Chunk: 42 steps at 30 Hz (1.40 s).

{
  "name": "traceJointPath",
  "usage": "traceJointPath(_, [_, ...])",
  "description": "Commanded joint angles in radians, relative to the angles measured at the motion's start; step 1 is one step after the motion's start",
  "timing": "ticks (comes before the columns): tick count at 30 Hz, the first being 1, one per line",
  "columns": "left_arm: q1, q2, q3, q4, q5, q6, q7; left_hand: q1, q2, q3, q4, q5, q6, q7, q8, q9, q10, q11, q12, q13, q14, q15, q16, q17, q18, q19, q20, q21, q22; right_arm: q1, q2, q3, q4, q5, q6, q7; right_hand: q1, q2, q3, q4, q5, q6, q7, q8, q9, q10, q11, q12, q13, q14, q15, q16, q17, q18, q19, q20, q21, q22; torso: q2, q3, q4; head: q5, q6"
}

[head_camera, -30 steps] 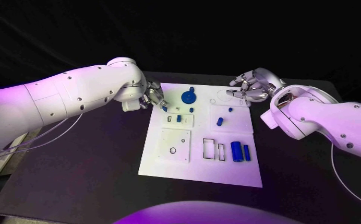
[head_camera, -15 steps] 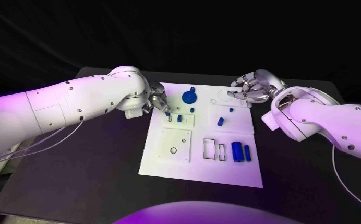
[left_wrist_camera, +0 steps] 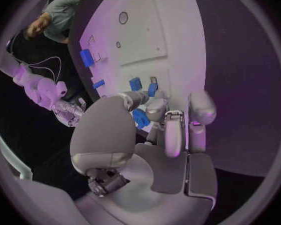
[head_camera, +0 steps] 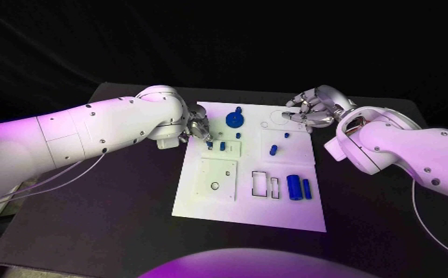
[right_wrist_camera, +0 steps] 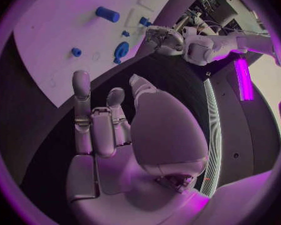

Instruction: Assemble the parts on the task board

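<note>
At the white task board's (head_camera: 210, 194) far-left slots, the left hand (head_camera: 194, 126) pinches a small blue part (left_wrist_camera: 140, 118) for insertion, while the right hand (head_camera: 311, 109) hovers curled, holding nothing.

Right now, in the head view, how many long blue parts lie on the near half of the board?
2. A thick part and a thinner part lie side by side near the board's near right corner, right of two rectangular slots. None looks hidden there.

Two glossy white arms with dark screws and thin cables, each ending in a silver robot hand (head_camera: 196, 125) (head_camera: 313, 109).
</note>
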Motion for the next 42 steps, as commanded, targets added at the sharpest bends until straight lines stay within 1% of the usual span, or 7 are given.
traceJointPath(1, [0.0,0.003,0.0,0.004,-0.01,0.018,-0.001,0.002,0.008,0.148,-0.143,0.007,0.021,-0.013,0.005,0.062,0.007,-0.002,0.003,0.0,0.104,-0.006,0.004,0.263,-0.016,0.005,-0.003,0.007,0.001,-0.001,0.0,0.0,0.002,-0.002,0.006,0.005,-0.009,-0.003,0.005,0.001,0.006,-0.005,-0.001,0.006,-0.001,-0.003,-0.001,0.003,-0.001,0.002,-0.002,-0.003,0.001,0.008,-0.002,-0.001,-0.005,-0.001,0.0,0.0001,0.0002,0.0,0.0])
traceJointPath(14, [-0.001,0.004,-0.001,0.012,-0.013,0.047,-0.005,-0.009,0.0,0.159,-0.15,0.03,0.029,-0.015,0.005,0.064,0.012,-0.003,0.002,0.0,0.104,-0.007,0.004,0.263,-0.016,0.004,-0.004,0.006,0.003,-0.001,-0.001,0.0,0.004,-0.002,0.006,0.004,-0.009,-0.003,0.005,0.001,0.006,-0.005,-0.001,0.006,-0.001,-0.003,-0.001,0.003,-0.001,0.002,-0.002,-0.003,0.001,0.008,-0.002,-0.001,-0.005,-0.001,0.0,-0.0012,0.0003,-0.001,-0.001])
traceJointPath(24, [-0.001,0.005,-0.001,0.014,-0.017,0.056,-0.004,-0.012,-0.004,0.162,-0.154,0.042,0.033,-0.016,0.006,0.064,0.016,-0.003,0.004,0.003,0.104,-0.007,0.004,0.263,-0.016,0.004,-0.005,0.005,0.004,-0.001,-0.002,0.0,0.004,-0.002,0.006,0.004,-0.009,-0.003,0.005,0.001,0.006,-0.005,-0.001,0.006,-0.001,-0.003,-0.001,0.003,-0.001,0.002,-0.002,-0.003,0.001,0.008,-0.002,-0.001,-0.005,-0.001,0.0,-0.0007,0.0012,0.0,-0.003])
traceJointPath(29, [-0.001,0.005,-0.001,0.013,-0.018,0.059,-0.006,-0.012,-0.004,0.162,-0.154,0.042,0.033,-0.016,0.006,0.064,0.016,-0.003,0.004,0.003,0.104,-0.007,0.004,0.263,-0.016,0.004,-0.005,0.005,0.004,-0.001,-0.001,0.0,0.003,-0.002,0.007,0.004,-0.009,-0.003,0.005,0.001,0.006,-0.005,-0.001,0.006,-0.001,-0.003,-0.001,0.003,-0.001,0.002,-0.002,-0.003,0.001,0.008,-0.002,-0.001,-0.005,-0.001,0.0,-0.0007,0.0005,-0.004,-0.003])
traceJointPath(33, [-0.001,0.006,-0.001,0.012,-0.019,0.058,-0.007,-0.013,-0.004,0.162,-0.155,0.045,0.034,-0.016,0.006,0.065,0.017,-0.004,0.005,0.004,0.104,-0.007,0.004,0.263,-0.016,0.004,-0.005,0.005,0.004,-0.001,-0.001,0.0,0.003,-0.002,0.007,0.005,-0.012,-0.003,0.008,0.0,0.007,-0.006,-0.001,0.007,-0.001,-0.004,-0.001,0.004,-0.003,0.002,-0.002,-0.003,0.003,0.008,-0.001,-0.001,-0.005,-0.001,0.0,-0.0006,0.0001,-0.002,-0.003])
traceJointPath(37, [-0.001,0.008,-0.001,0.01,-0.018,0.056,-0.008,-0.014,-0.005,0.162,-0.155,0.046,0.034,-0.016,0.006,0.065,0.017,-0.003,0.004,0.004,0.104,-0.007,0.004,0.263,-0.016,0.004,-0.005,0.005,0.004,-0.001,-0.001,0.0,0.003,-0.002,0.007,0.005,-0.012,-0.003,0.008,0.0,0.008,-0.006,-0.001,0.007,-0.001,-0.004,-0.001,0.005,-0.003,0.003,-0.002,-0.002,0.003,0.008,-0.001,-0.001,-0.006,-0.001,0.0,-0.0011,0.0001,-0.006,-0.005])
traceJointPath(42, [-0.001,0.009,-0.001,0.008,-0.014,0.057,-0.009,-0.032,-0.005,0.162,-0.147,0.049,0.036,-0.016,0.005,0.066,0.019,-0.003,0.003,0.003,0.104,-0.007,0.004,0.263,-0.016,0.004,-0.005,0.004,0.005,-0.001,-0.002,0.0,0.003,-0.002,0.006,0.005,-0.012,-0.003,0.008,0.0,0.008,-0.006,-0.001,0.007,-0.001,-0.004,-0.001,0.005,-0.003,0.003,-0.002,-0.002,0.003,0.008,-0.001,-0.001,-0.006,-0.001,0.0,-0.0007,-0.0002,-0.004,-0.006])
